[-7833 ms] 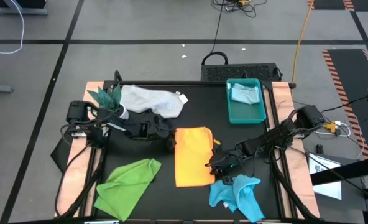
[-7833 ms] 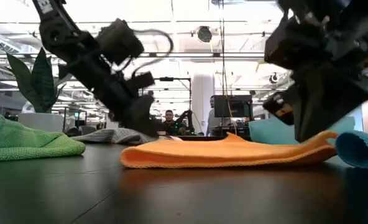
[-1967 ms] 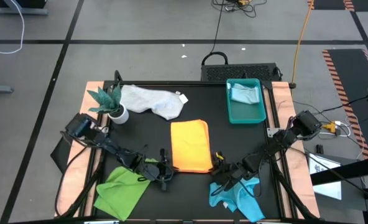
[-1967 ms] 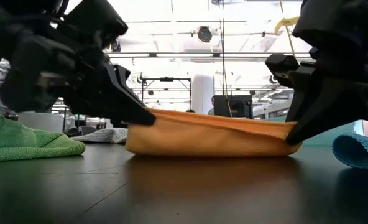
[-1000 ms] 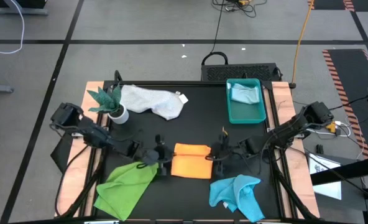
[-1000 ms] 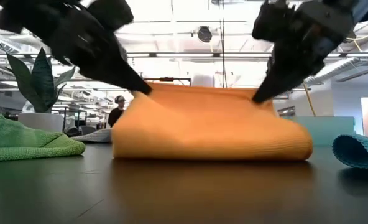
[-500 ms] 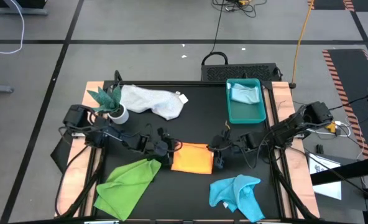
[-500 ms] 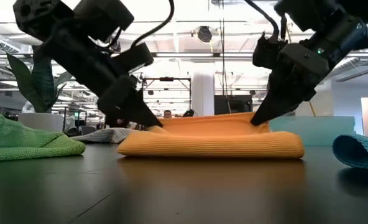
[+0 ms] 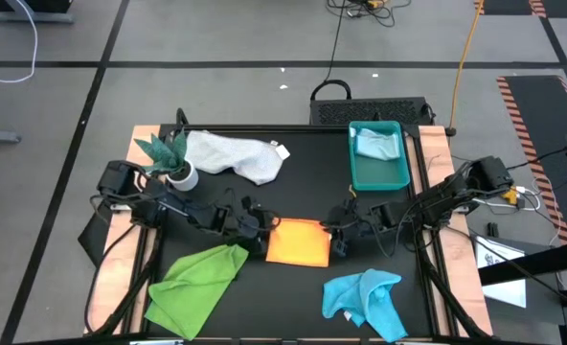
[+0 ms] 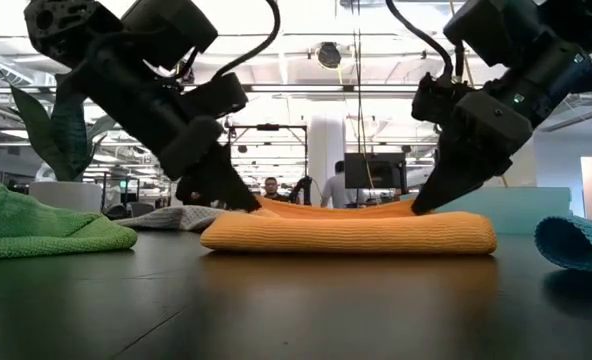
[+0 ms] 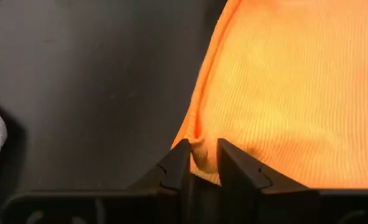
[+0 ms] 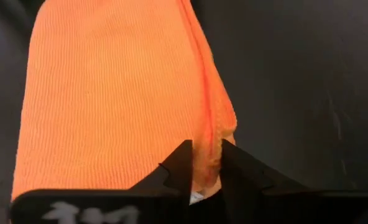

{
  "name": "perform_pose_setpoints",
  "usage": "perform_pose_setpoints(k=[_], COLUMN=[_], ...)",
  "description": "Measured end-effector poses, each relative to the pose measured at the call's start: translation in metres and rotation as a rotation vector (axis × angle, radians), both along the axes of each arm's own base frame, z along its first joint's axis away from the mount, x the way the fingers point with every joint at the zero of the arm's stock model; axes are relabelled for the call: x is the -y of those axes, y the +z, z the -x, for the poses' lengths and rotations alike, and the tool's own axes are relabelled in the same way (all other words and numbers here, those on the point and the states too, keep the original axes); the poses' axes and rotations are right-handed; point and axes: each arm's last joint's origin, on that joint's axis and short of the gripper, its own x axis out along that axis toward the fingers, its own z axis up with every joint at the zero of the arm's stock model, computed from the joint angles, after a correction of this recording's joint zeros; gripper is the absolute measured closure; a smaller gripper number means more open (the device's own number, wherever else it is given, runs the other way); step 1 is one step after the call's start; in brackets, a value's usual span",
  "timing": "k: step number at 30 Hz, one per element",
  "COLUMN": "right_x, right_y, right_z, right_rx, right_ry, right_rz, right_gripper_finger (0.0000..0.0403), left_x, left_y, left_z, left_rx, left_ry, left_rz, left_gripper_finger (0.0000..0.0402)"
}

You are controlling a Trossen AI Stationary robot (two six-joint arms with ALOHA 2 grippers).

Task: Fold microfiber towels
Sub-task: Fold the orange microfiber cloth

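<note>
The orange towel (image 9: 296, 242) lay folded into a flat rectangle near the middle of the black bench (image 9: 303, 182), directly between the two grippers. The left gripper (image 9: 258, 233) sat at the towel's far left corner, and in the left wrist view a small nub of orange hem showed between its narrowly parted fingers (image 11: 178, 163); whether the fingers pinched it or merely flanked it could not be told. The right gripper (image 9: 338, 240) sat at the towel's far right corner, its fingers (image 12: 179, 163) likewise a narrow gap apart with the doubled hem edge between them, grip again unclear.

The orange cloth had a fine ribbed weave and a stitched border; in the low view it read as a thick, rounded pad of stacked layers. The lime green towel (image 9: 197, 282) lay crumpled at the near left of the bench, the turquoise towel (image 9: 364, 300) bunched at the near right, and the white-grey towel (image 9: 234, 155) loosely heaped at the far left beside the small plant (image 9: 167, 153) in its white pot. The pale blue towel (image 9: 375, 144) rested inside the teal tray (image 9: 380, 176) at the far right.

Both arms reached inward from the bench's sides, angled steeply down so that each gripper met the towel's far edge.
</note>
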Motion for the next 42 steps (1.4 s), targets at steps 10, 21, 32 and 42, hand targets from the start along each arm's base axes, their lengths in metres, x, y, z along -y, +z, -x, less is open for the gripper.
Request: perform_pose_setpoints(k=[10,21,32,42], right_x=[0.001,-0.034,-0.04,-0.022], right_y=[0.041,0.002,-0.02,0.006], right_z=[0.015,-0.01,-0.012,-0.016], right_rx=[0.133,0.125,0.038,0.195], right_ry=[-0.002,0.288,0.375,0.178], right_rz=[-0.069,-0.203,-0.257,-0.112], right_gripper_finger=[0.0283,0.0334,0.0378,0.04], left_x=[-0.003,-0.012,-0.012,0.014], left_y=[0.039,-0.011,-0.004,0.018], left_z=[0.001,-0.014,-0.005,-0.005], left_rx=[0.174,0.089,0.029,0.111], left_ry=[0.029,0.037,0.068,-0.218], left_rz=[0.048,0.119,0.111,0.19], left_gripper_finger=[0.0287,0.0287,0.0287,0.0286])
